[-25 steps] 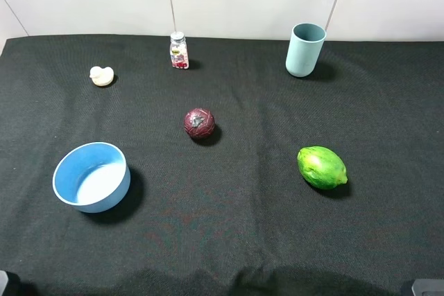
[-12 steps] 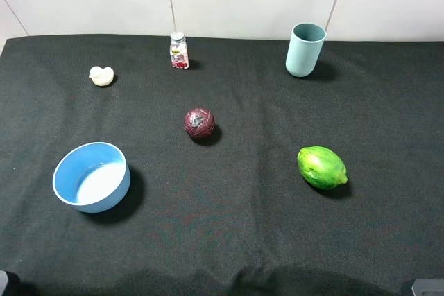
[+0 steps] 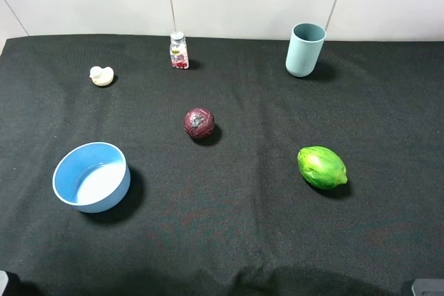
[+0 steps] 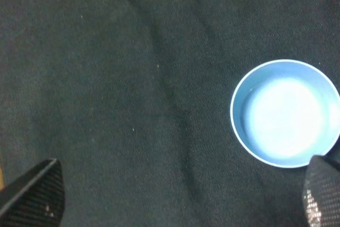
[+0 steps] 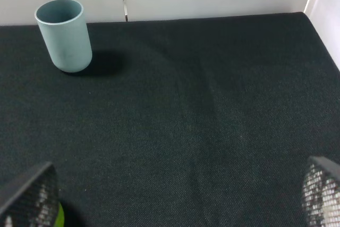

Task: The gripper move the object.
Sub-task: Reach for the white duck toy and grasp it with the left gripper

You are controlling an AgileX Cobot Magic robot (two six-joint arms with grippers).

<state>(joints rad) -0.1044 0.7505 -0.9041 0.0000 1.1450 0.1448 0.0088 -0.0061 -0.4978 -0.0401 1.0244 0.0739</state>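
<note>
1. Your duck toy sits on the black cloth surface, far to the left and close to the back edge. It touches nothing.
2. Neither wrist view shows the toy. The left end effector hangs over bare cloth, with the blue bowl just beside one of its fingers. In the high view that bowl stands at the near left, and the toy lies well beyond it toward the back. So the toy is well apart from this end effector.
3. The left end effector is released. Its fingers are spread wide, with only cloth between them.
4. The right end effector is also released, with its fingers wide apart and nothing between them. It is over the right side of the surface, looking toward the pale blue cup. A sliver of the green fruit shows by one finger. The toy lies on the opposite side of the surface from it.
5. The toy is cream-white, rounded and lumpy, with a smaller bump on top of a wider body. It is smaller than the dark red ball and too small here for you to see finer detail.
6. Its nearest neighbour is the small bottle with a red label, further right along the back. The bottle and the ball are both well apart from the toy.
</note>
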